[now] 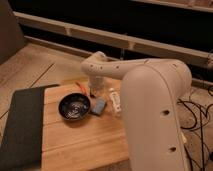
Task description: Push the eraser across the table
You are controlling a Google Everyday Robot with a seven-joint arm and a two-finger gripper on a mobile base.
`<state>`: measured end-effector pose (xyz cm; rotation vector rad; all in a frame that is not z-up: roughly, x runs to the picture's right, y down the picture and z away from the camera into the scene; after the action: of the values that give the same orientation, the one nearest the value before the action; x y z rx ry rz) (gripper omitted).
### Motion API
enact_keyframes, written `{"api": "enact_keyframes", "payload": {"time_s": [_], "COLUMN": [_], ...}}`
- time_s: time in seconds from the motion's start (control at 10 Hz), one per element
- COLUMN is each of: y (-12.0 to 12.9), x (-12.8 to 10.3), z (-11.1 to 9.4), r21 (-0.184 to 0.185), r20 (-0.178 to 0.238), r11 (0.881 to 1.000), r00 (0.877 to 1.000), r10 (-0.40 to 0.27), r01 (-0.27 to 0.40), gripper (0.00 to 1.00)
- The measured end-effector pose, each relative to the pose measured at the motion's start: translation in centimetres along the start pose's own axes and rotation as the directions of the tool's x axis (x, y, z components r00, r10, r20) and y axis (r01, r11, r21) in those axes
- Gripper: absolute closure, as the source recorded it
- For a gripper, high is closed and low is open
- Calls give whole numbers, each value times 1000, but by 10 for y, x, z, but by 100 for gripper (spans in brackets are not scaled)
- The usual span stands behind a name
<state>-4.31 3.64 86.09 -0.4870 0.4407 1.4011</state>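
Item: eraser (98, 106), taken to be the small blue-grey block, though the identification is a judgement only. It lies flat on the desk (85, 142) in the far half, nearer the left edge than the right and well short of every edge. Gripper (94, 94): at the end of the white arm (107, 67), held well above the desk surface just beyond the eraser's far side, fingers pressed together and pinching nothing; whether it touches the block cannot be told. Progress, as judged: the gripper is not yet lowered for the push, and the crossing itself is not yet done; bare wood lies between the eraser and the near edge, and the bowl stands on the way to the left edge. Adjacent: black bowl (74, 106), upright, just left of the eraser, perhaps touching it; only a sheen shows inside and no contents can be made out. White oblong object (115, 100), just right of the eraser, nature unclear. Orange item (80, 86), small, near the far edge beyond the bowl. Dark grey mat (22, 125), laid along the left edge.
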Motion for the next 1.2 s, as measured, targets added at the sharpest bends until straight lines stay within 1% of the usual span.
{"api": "enact_keyframes", "payload": {"time_s": [0.1,0.3,0.4,0.5,0.6,0.7,0.8,1.0,1.2], "y": [-6,-26,-29,-29,-25,-16,-12,-5,-9], "x": [-3,-15,-24,-33,-39,-46,-51,-57,-63], "z": [3,14,22,34,43,60,72,92,103], "r21": [11,47,49,41,25,-6,-28,-68,-86], "r20": [2,-10,-13,-27,-37,-57,-68,-96,-112], "r11": [1000,999,999,998,998,996,994,990,988], "r00": [1000,1000,1000,999,997,994,992,987,984], "r10": [2,-6,-23,-45,-63,-91,-108,-132,-140], "r01": [-2,6,23,47,64,91,106,126,131], "gripper": [100,100,100,100,100,100,100,100,100]}}
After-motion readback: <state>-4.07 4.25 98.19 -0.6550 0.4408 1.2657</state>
